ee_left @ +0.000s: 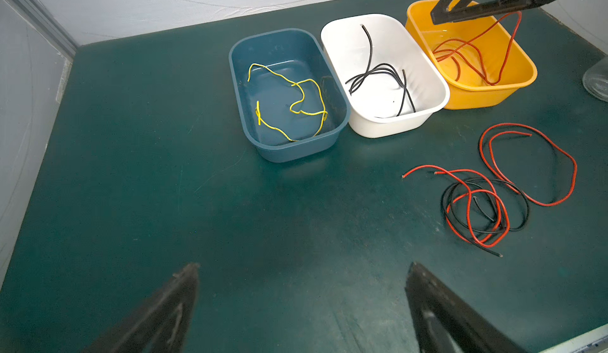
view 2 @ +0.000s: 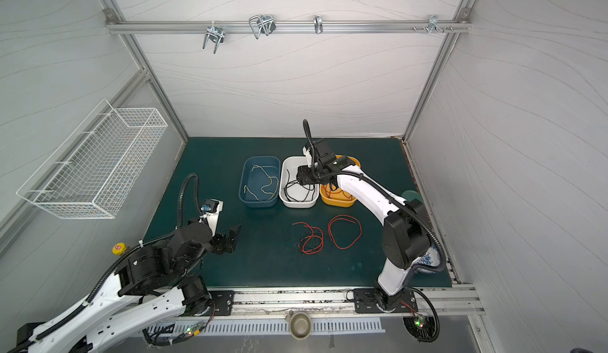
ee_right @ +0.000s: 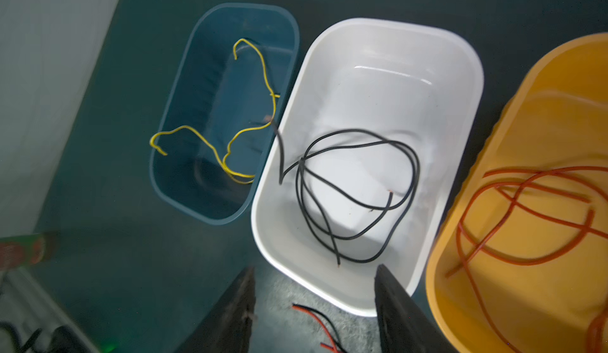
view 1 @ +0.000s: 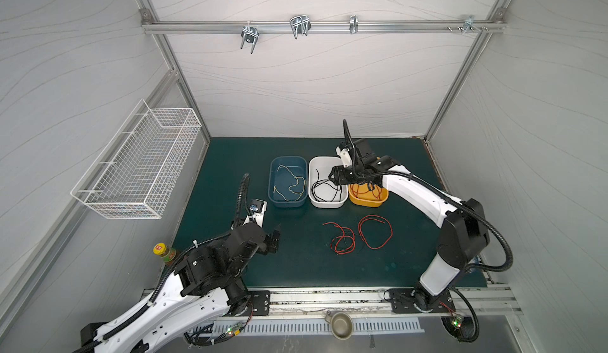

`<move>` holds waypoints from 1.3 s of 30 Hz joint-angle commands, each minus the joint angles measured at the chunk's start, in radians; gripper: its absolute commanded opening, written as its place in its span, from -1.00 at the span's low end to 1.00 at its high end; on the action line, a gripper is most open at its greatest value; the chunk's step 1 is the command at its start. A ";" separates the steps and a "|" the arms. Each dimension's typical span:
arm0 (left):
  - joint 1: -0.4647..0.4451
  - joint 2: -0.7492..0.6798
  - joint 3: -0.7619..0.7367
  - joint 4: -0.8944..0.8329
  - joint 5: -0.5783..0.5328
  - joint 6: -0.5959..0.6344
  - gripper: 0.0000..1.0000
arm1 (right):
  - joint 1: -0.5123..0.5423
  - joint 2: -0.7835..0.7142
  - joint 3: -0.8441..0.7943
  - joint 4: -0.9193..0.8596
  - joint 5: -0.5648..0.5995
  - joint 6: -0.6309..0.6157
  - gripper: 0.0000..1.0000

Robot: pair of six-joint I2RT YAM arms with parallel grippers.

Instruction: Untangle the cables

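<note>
Three bins line up toward the table's (ee_left: pixel 164 170) far edge. The blue bin (ee_left: pixel 339 117) carries a yellow cable (ee_left: pixel 296 85), the white bin (ee_left: pixel 388 127) a coiled black cable (ee_right: pixel 417 170), and the orange bin (ee_left: pixel 487 98) a red cable (ee_right: pixel 526 262). The right gripper (ee_right: pixel 315 269) hovers over the white bin with its jaws apart and nothing between them. Closer to the front edge, right of centre, lies a red-and-black tangle (ee_left: pixel 493 203), with a red loop (ee_left: pixel 574 170) overlapping its side. The left gripper (ee_left: pixel 302 265) hangs over the near-left area, fingers spread wide and empty.
</note>
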 commanded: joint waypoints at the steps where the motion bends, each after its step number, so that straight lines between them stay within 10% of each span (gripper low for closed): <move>1: 0.005 0.005 0.004 0.030 0.000 0.002 0.98 | -0.032 -0.044 -0.051 0.030 -0.165 0.077 0.17; 21: 0.004 0.076 0.024 0.020 0.038 -0.001 0.97 | 0.061 -0.492 -0.424 0.069 -0.010 0.066 0.22; 39: 0.004 0.043 0.018 0.018 0.013 -0.006 0.97 | 0.114 0.171 0.134 0.083 0.001 0.063 -0.13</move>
